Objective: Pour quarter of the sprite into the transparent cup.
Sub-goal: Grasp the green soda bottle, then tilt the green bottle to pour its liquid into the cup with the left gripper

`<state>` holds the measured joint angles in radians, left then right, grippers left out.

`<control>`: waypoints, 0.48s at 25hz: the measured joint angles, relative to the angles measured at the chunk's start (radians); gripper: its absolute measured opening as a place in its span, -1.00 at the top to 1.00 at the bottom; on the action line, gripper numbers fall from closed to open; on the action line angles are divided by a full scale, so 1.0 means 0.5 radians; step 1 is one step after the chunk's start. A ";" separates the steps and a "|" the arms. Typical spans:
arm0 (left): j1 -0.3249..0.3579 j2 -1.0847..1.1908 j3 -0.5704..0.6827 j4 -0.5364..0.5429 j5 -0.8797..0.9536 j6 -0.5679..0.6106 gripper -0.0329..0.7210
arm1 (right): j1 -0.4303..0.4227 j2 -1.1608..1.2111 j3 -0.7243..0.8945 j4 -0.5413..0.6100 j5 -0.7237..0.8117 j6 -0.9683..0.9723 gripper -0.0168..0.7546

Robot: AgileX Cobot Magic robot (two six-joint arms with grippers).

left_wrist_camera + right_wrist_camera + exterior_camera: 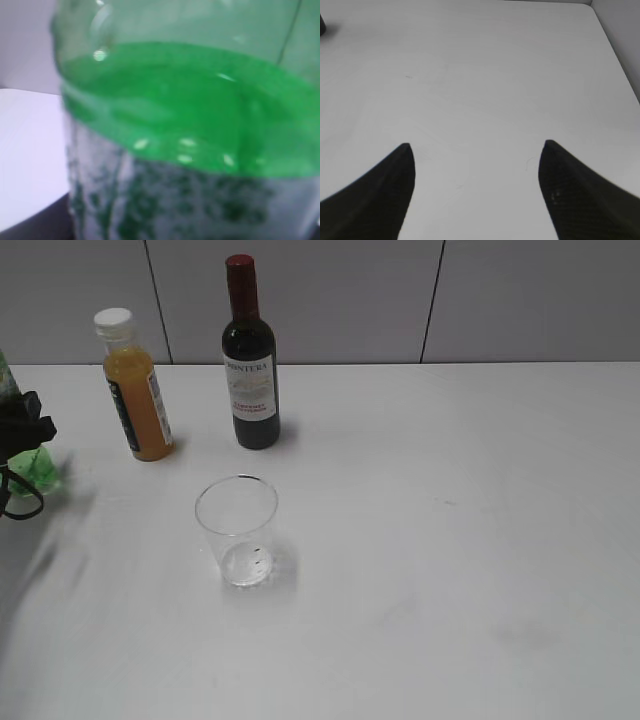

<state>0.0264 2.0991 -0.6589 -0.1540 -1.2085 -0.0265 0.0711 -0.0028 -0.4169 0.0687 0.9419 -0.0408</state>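
Sprite: green see-through bottle [30,468] at the far left edge of the exterior view, mostly cut off by the frame; only a green patch shows low against the table. In the left wrist view it fills the picture, blurred, with a green band above a pale label area speckled green.
Left gripper: dark hardware [22,425] sits at the left edge, right against the bottle. Fingers not clearly visible in either view, so cannot tell whether it is clenched on the bottle or loose.
Right gripper: [476,150] two dark fingers spread wide apart over bare table, nothing between them, grasping nothing.
Transparent cup: [238,530] upright on the table, left of centre, in front of the other two bottles and well apart from the sprite. Tiny bright glints at its bottom.
Orange juice bottle: [134,384] white cap, upright, back left.
Wine bottle: [249,355] dark glass, red top, white label, upright, just right of the juice bottle and behind the cup.
Table: [460,540] white, with a grey panelled wall [500,300] behind.
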 joint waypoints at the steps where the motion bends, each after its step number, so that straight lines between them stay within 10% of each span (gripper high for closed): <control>1: 0.000 -0.013 0.009 0.000 0.011 0.003 -0.33 | 0.000 0.000 0.000 0.000 0.000 0.000 -0.58; 12: 0.000 -0.378 0.397 -0.028 0.090 0.215 -0.33 | 0.000 0.000 0.000 0.000 0.000 0.000 -0.58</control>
<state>0.0264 1.9103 -0.4603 -0.1681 -1.1635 0.0811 0.0711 -0.0028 -0.4169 0.0687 0.9419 -0.0408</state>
